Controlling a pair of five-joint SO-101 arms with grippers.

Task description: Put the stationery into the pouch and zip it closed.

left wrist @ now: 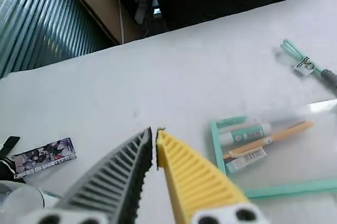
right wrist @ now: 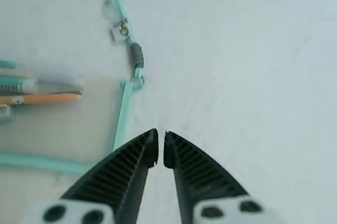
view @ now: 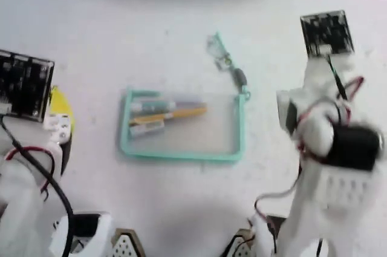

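One flat clear plastic pouch with mint-green trim [view: 211,131] is laid mid-table [view: 121,39], within reach of both arms. Three stationery pieces [view: 166,115] are counted inside, gathered at its left end. One green pull cord [view: 222,58] trails from the far right corner. The grey-and-yellow left gripper [left wrist: 154,132] and black right gripper [right wrist: 160,139] are held pressed together, clear of the pouch, so zipping is judged probably done.

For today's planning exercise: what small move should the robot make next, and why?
Probably open the right gripper and ease it toward the strap at a corner of the pouch: the stationery already lies inside, and whether the zip is closed is unclear.
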